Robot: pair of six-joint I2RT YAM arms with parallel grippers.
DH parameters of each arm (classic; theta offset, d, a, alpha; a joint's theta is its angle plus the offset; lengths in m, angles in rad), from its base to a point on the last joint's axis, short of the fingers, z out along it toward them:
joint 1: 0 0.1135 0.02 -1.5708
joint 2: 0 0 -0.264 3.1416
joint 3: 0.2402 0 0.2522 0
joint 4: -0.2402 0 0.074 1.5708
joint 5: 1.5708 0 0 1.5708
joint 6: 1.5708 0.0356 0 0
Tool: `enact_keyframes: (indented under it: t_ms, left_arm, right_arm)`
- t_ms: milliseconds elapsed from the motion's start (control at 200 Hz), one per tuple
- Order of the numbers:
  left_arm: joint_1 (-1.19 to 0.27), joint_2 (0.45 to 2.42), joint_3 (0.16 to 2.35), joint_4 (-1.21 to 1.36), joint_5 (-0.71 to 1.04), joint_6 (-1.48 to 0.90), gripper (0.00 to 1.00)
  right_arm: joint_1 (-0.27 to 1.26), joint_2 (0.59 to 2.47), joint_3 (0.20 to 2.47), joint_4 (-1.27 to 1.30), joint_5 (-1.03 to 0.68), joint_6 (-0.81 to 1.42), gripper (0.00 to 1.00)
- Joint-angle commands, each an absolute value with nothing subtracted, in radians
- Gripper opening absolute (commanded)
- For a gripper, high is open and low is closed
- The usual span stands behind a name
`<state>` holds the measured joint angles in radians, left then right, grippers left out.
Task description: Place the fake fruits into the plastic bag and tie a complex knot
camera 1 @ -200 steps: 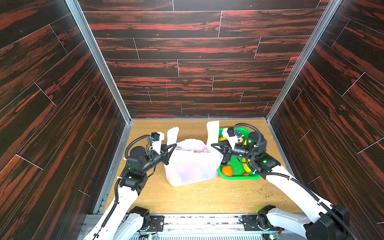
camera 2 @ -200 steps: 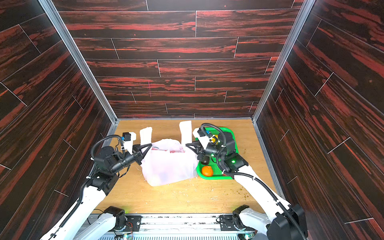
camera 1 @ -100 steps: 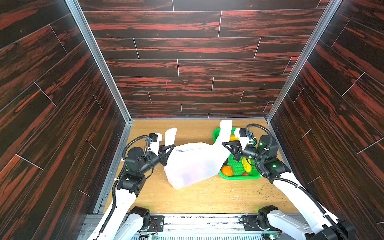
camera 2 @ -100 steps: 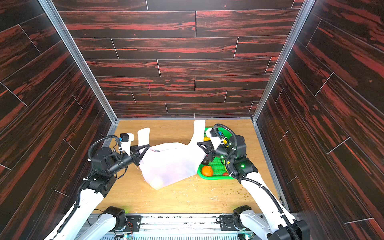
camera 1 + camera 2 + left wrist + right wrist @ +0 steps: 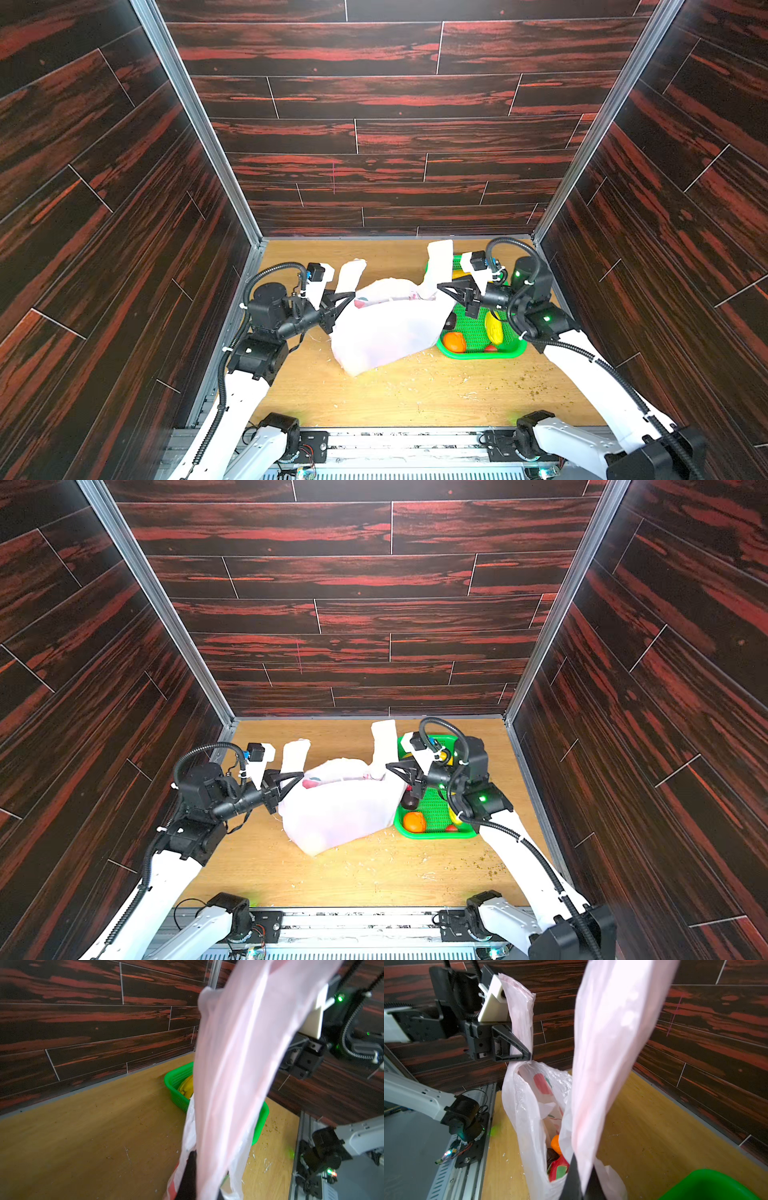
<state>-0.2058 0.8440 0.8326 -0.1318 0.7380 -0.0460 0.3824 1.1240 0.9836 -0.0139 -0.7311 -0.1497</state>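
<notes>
The plastic bag hangs stretched between my two grippers in both top views, and its lower left corner rests on the table. My left gripper is shut on the left handle strip. My right gripper is shut on the right handle strip. Through the bag's mouth in the right wrist view I see an orange, a dark ball and a red-green dragon fruit. No knot shows.
The green mesh basket stands right of the bag, under my right gripper. It holds an orange, a yellow fruit, a red strawberry and a dark ball. Crumbs litter the wooden table; dark walls enclose it.
My right arm has swung to the right with its handle strip. The bag's mouth is pulled flatter and the bag now leans, its right side lifted over the basket's edge. The left gripper has barely moved.
</notes>
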Motion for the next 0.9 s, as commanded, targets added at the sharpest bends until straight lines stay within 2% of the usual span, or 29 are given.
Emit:
enact_keyframes:
  t_ms: [0, 185, 346, 892]
  left_arm:
    - [-0.220, 0.843, 0.872, -0.240, 0.766, 0.069, 0.00]
    - [-0.247, 0.844, 0.866, -0.232, 0.755, 0.092, 0.00]
    - [-0.269, 0.865, 0.875, -0.218, 0.796, 0.117, 0.00]
    - [-0.386, 0.999, 0.983, -0.374, 0.759, 0.253, 0.00]
  right_arm:
    - [0.412, 1.157, 1.038, -0.077, -0.738, -0.231, 0.00]
    - [0.430, 1.211, 1.063, -0.047, -0.687, -0.197, 0.00]
    - [0.440, 1.228, 1.052, -0.009, -0.772, -0.193, 0.00]
    - [0.540, 1.380, 1.172, -0.168, -0.795, -0.311, 0.00]
